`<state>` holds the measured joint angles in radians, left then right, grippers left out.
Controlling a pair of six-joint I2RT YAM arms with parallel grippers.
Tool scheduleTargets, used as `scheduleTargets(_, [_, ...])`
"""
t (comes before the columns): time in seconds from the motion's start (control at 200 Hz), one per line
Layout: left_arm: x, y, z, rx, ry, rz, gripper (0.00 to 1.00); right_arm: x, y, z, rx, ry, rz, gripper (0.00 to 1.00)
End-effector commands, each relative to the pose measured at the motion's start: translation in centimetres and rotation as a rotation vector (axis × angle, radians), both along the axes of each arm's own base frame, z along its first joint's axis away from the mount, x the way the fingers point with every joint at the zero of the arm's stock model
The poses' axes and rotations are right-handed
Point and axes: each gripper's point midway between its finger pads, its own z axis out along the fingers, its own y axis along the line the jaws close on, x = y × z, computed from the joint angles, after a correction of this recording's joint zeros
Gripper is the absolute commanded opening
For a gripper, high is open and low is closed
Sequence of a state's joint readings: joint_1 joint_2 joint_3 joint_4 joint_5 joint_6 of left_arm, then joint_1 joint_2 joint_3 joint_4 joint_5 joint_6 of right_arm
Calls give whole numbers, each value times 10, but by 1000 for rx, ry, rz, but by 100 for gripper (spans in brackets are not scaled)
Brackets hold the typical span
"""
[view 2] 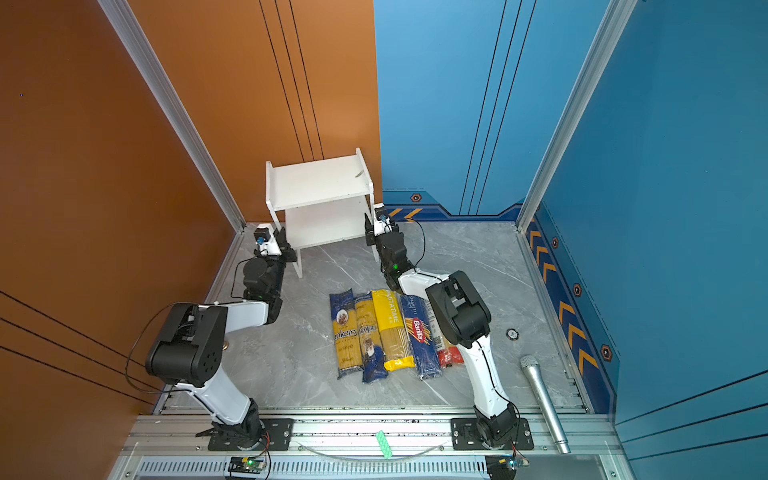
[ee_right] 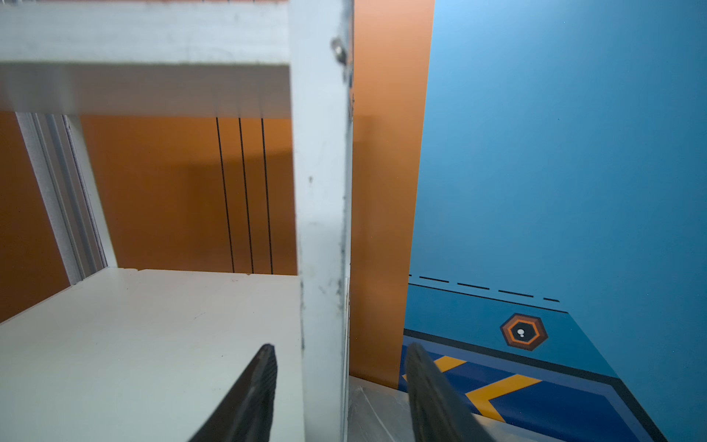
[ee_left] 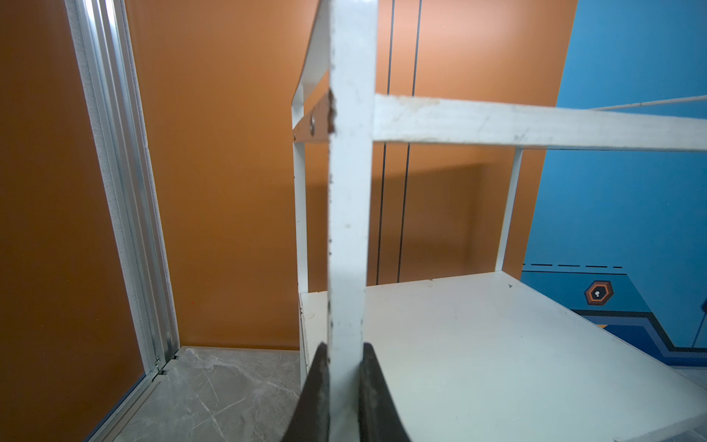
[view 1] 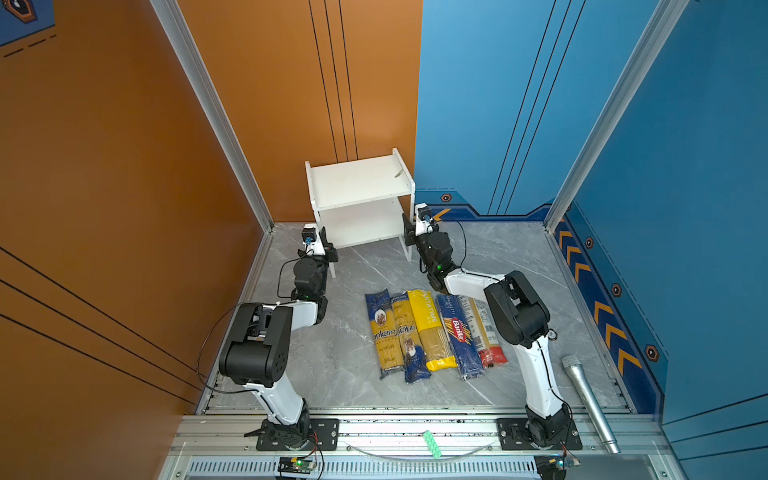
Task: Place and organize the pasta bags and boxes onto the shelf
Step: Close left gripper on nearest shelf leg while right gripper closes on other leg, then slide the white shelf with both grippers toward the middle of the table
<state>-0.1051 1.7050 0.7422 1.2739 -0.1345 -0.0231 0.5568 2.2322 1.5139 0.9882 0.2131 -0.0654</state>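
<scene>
The white two-tier shelf stands at the back of the marble floor, against the orange wall. My left gripper is shut on the front edge of its left side panel; both fingers press the white board. My right gripper straddles the right side panel, open, with a gap on each side. Five pasta packs lie side by side mid-floor: two navy-and-yellow ankara, a yellow one, a blue Barilla, and a clear one with red ends partly under my right arm.
A silver microphone lies at the front right, near the blue wall. A small green strip rests on the aluminium front rail. Orange wall panels close the left and back, blue ones the right.
</scene>
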Motion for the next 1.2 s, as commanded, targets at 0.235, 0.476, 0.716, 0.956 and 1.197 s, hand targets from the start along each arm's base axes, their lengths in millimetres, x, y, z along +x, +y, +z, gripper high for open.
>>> scheduleTargets(0.235, [9,-12,-20,1,57,-36,0,2,-4,9,23,-30,-5,33])
scheduleTargets(0.476, [8,-11,-22,1,59,-36,0,2,-8,9,29,-37,-17,15])
scheduleTargets(0.716, [8,-11,-22,-2,59,-44,0,-4,-15,12,41,-54,-35,0])
scheduleTargets(0.956, [8,-21,-24,-4,64,-65,0,-6,-32,13,43,-39,-71,0])
scheduleTargets(1.197, [8,-52,-33,3,81,-116,0,-15,-59,21,47,-33,-112,0])
